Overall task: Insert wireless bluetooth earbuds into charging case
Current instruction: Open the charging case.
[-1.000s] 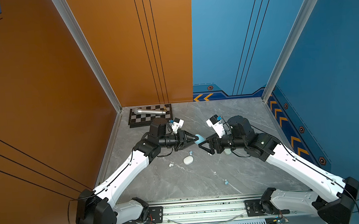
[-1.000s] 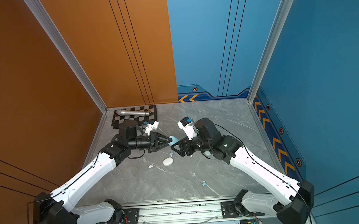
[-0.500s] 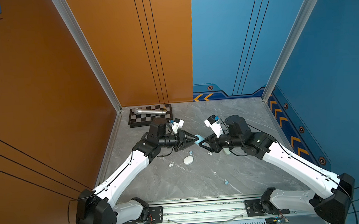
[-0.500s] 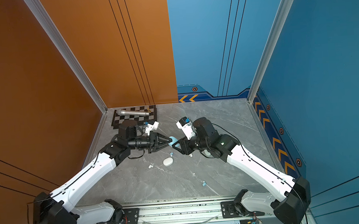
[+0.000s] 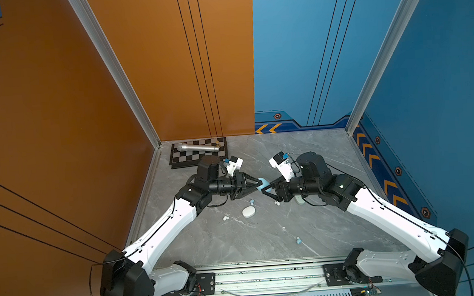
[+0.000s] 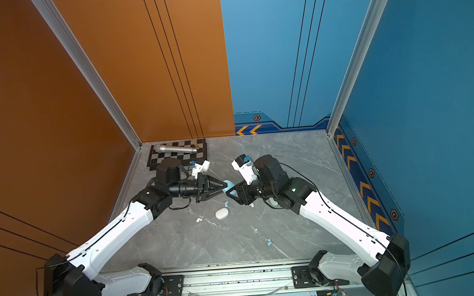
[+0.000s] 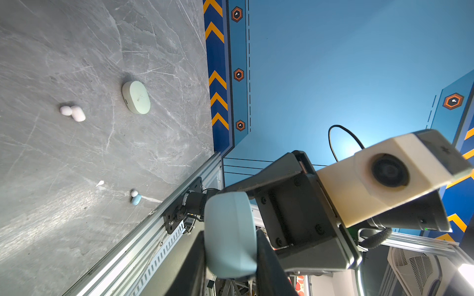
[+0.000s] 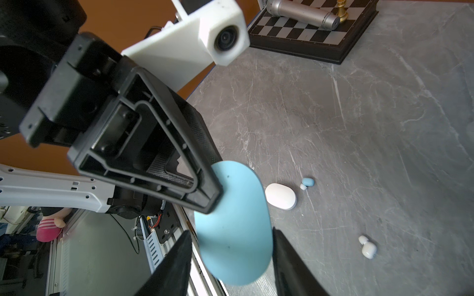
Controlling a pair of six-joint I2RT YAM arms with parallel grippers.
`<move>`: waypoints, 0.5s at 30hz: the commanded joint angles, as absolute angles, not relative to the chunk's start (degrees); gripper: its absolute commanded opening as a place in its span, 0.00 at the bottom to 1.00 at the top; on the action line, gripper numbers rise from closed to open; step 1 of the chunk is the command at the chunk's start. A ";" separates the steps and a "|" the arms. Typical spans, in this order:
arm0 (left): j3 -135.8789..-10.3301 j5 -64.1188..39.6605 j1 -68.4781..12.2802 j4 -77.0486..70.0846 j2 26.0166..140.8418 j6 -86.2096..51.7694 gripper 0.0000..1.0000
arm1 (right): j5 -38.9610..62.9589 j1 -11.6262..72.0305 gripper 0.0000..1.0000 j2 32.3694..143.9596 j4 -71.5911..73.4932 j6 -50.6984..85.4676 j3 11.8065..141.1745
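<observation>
My left gripper (image 5: 258, 185) (image 7: 230, 232) is shut on a pale blue oval charging case (image 5: 263, 184) (image 7: 230, 235), held above the table. My right gripper (image 5: 265, 188) (image 8: 232, 230) faces it, jaws open on either side of the case's (image 8: 233, 225) free end, with a thin gap on one side. Loose wireless bluetooth earbuds lie on the table: a pale blue earbud (image 5: 252, 202) (image 8: 307, 182), a white earbud pair (image 5: 225, 218) (image 8: 367, 247), another white earbud pair (image 5: 276, 203) (image 7: 73, 112), and a blue earbud (image 5: 298, 240) (image 7: 135, 197) near the front.
A shut white case (image 5: 248, 212) (image 8: 280, 196) lies below the grippers. A mint green case (image 7: 136, 97) sits partly under the right arm (image 5: 301, 200). A chessboard (image 5: 199, 157) with a silver microphone (image 5: 198, 148) stands at the back left. A rail (image 5: 267, 269) runs along the front.
My right gripper has moved in toward the blue case and its jaws have narrowed around the free end. The left gripper holds still with the case.
</observation>
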State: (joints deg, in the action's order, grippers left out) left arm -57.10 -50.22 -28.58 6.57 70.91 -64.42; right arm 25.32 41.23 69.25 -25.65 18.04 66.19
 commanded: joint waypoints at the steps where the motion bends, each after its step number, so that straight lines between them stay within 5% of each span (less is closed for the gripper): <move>1: -57.20 -51.98 -29.00 4.92 71.18 -64.67 0.12 | 25.80 41.48 0.49 70.03 -24.87 16.88 68.10; 15: -58.18 -52.36 -29.49 4.93 72.11 -64.84 0.12 | 25.37 42.09 0.40 70.72 -25.49 15.85 68.86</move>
